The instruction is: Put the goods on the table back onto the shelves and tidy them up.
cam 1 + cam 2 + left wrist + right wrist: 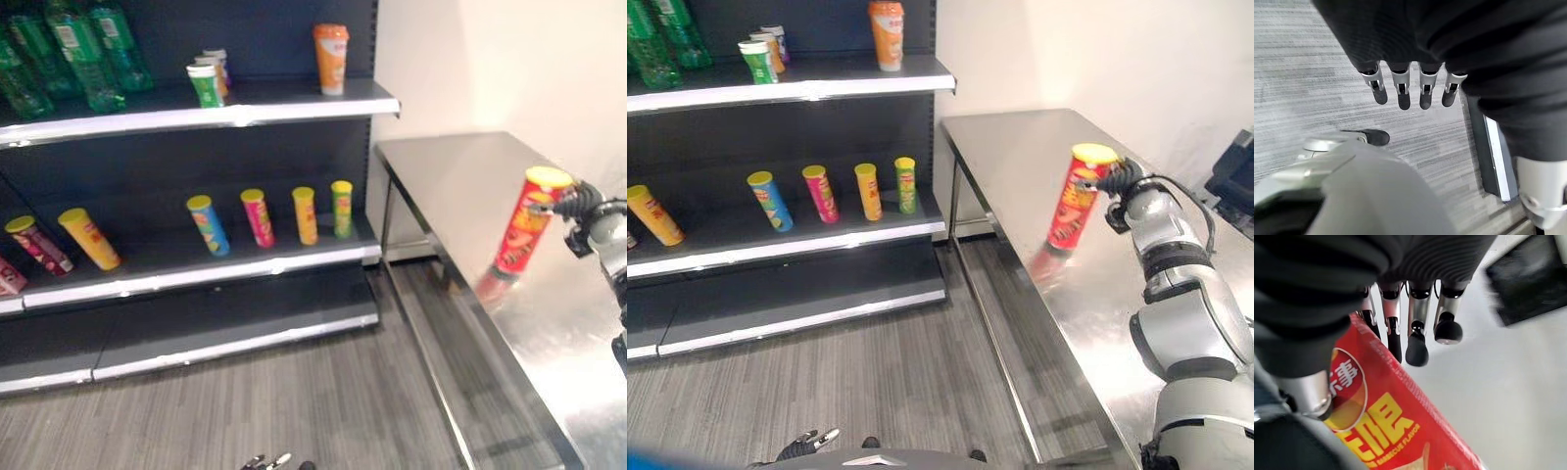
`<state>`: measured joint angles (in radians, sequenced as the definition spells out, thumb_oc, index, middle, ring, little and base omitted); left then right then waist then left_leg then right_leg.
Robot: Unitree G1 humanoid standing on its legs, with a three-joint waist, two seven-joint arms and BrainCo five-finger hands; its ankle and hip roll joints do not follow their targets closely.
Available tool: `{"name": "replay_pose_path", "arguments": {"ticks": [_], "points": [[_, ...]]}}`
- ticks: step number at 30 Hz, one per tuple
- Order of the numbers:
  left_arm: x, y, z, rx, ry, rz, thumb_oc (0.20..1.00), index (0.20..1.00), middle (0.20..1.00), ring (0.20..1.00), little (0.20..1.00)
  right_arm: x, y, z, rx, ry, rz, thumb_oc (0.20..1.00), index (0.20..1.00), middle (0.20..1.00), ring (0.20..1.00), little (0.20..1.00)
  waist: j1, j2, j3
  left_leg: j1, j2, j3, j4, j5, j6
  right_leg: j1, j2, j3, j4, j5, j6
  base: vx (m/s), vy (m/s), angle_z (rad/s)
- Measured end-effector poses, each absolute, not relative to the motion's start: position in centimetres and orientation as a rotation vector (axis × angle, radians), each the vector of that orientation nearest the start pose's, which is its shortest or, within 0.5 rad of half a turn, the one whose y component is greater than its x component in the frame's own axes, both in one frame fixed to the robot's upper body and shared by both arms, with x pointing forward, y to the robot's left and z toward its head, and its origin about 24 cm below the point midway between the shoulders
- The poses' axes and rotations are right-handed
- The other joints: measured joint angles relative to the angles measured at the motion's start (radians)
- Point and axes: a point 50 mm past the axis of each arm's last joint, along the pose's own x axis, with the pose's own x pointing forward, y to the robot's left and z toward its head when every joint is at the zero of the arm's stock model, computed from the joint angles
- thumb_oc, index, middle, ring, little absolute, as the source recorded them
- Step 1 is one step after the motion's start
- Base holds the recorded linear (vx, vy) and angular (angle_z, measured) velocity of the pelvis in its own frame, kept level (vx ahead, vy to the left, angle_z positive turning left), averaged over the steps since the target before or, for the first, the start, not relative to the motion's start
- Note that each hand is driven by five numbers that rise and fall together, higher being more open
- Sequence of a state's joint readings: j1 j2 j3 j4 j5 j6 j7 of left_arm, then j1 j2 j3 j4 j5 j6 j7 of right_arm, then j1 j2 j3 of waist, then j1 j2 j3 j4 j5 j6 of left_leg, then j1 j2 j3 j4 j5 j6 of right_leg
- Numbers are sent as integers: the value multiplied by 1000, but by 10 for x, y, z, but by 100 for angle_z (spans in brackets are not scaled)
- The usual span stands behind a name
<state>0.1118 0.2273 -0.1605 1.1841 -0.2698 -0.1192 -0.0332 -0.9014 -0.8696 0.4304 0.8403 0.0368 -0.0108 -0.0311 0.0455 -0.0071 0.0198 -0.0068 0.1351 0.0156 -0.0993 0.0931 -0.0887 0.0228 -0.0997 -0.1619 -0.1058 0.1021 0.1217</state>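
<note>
Shiny tabletop beside the shelves: our right hand has its fingers wrapped round the red can, upright, lid up, above the near edge. Shelves lie across. Left hand hangs loose.

A tall red chip can with a yellow lid stands upright, its bottom above the shiny surface, near the front edge.

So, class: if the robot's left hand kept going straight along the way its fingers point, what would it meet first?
The left hand hangs with straight fingers pointing down at the grey striped floor. Nothing lies between them in the left wrist view, so it would probably meet the floor first, though depth is hard to judge.
</note>
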Motion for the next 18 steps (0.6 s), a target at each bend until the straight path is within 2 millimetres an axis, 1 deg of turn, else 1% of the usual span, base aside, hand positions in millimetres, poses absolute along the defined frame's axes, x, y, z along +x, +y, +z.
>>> {"name": "replay_pose_path", "arguments": {"ticks": [1,3,5,6,7,8,10,12,13,14,15,16,18], "points": [[61,226,-165,33,1170,162,1000,1000,1000,1000,1000,368,-302,207,-920,-79,-204,200,200,200,200,200,-14,-1,6,4,0,3,0,0,0,2,1,4,0,-1,1,2,16,-4],[61,222,-166,5,1171,190,1000,1000,1000,1000,1000,347,-284,221,-891,-289,-184,200,200,200,200,200,-17,2,17,12,0,8,0,-1,-2,7,5,8,0,-2,3,2,21,-2],[65,221,-164,-18,1140,216,1000,1000,1000,1000,1000,308,-282,218,-870,-426,-196,200,200,200,200,200,-11,1,25,15,-2,-1,0,-1,-10,17,-1,-2,0,-9,4,-7,26,8],[59,222,-165,-11,1157,222,1000,1000,1000,1000,1000,296,-277,213,-870,-460,-167,200,200,200,200,200,-17,2,31,15,-2,3,0,-8,-11,19,1,0,0,-10,5,-15,32,-3],[56,223,-165,-11,1162,224,1000,1000,1000,1000,1000,292,-278,209,-869,-455,-171,200,200,200,200,200,-16,-1,36,11,-2,4,0,-9,-11,18,-2,-1,0,-10,5,-38,56,-7],[55,223,-165,-10,1163,224,1000,1000,1000,1000,1000,291,-279,206,-870,-447,-169,200,200,200,200,200,-17,0,38,11,-2,3,0,-9,-11,18,-3,0,0,-9,5,-45,52,3],[51,223,-166,-8,1177,227,1000,1000,1000,1000,1000,294,-272,203,-849,-452,-150,200,200,200,200,200,-1,-12,45,3,0,-3,0,-9,-11,16,-1,-10,0,-13,-1,-42,55,11],[49,223,-166,-7,1182,230,1000,1000,1000,1000,1000,296,-266,202,-846,-464,-123,200,200,200,200,200,11,-14,46,-4,0,-4,0,-9,-11,15,-3,-21,0,-14,-1,-35,39,19],[52,224,-166,-4,1177,230,1000,1000,1000,1000,1000,297,-260,202,-844,-478,-97,200,200,200,200,200,24,-20,50,-7,0,-4,0,-8,-11,14,-5,-31,0,-16,-2,-66,71,25],[54,224,-165,-3,1172,230,1000,1000,1000,1000,1000,298,-258,201,-844,-481,-88,200,200,200,200,200,30,-20,49,-7,0,-4,0,-5,-7,15,-6,-33,0,-16,-2,-68,73,24],[50,226,-165,-4,1177,240,1000,1000,1000,1000,1000,299,-253,199,-830,-483,-71,200,200,200,200,200,56,-29,55,-13,-4,-6,0,3,-6,17,-8,-45,0,-13,5,-32,44,13],[49,228,-165,-8,1178,253,1000,1000,1000,1000,1000,301,-249,197,-810,-488,-62,200,200,200,200,200,51,-26,53,-7,-3,-10,0,4,-6,20,-9,-47,0,-14,6,-31,38,19],[50,231,-164,-4,1175,264,1000,1000,1000,1000,1000,302,-240,194,-801,-491,-17,200,200,200,200,200,69,-50,66,-17,-9,-24,0,7,-5,20,-15,-57,1,-16,10,-72,88,22]]}}
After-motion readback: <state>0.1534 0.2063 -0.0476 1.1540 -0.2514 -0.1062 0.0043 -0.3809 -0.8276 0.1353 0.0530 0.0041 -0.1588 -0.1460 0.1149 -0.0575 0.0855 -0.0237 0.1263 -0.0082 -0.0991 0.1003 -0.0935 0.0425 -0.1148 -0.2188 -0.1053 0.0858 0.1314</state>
